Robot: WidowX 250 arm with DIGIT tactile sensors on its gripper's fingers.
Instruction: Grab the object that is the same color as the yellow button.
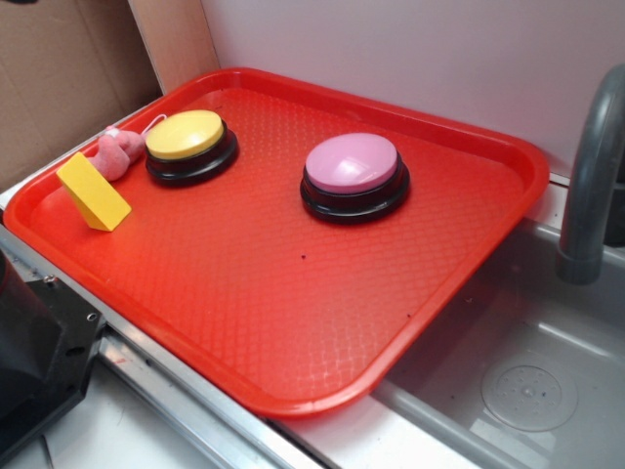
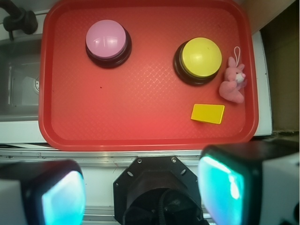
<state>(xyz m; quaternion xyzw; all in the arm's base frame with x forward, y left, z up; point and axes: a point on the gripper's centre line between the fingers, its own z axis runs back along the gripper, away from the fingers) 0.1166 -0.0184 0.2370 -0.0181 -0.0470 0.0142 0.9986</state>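
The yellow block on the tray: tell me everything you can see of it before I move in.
The yellow block is a small solid wedge-like piece with flat, smooth faces, plain yellow and unmarked. It rests on the red tray near the rim at one end, tilted so one broad face slopes upward. From the wrist view it shows as a plain rectangle. The pink plush toy lies just beside it and may touch it; the yellow button stands apart. Nothing grips it.

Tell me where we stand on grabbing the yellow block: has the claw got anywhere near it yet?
Nothing looks done yet. The yellow block lies untouched on the red tray, between the yellow button and the tray's edge, beside the pink plush toy. The claw is open and high above the tray's near edge, holding nothing. Left to do: move over the block, descend, close and lift.
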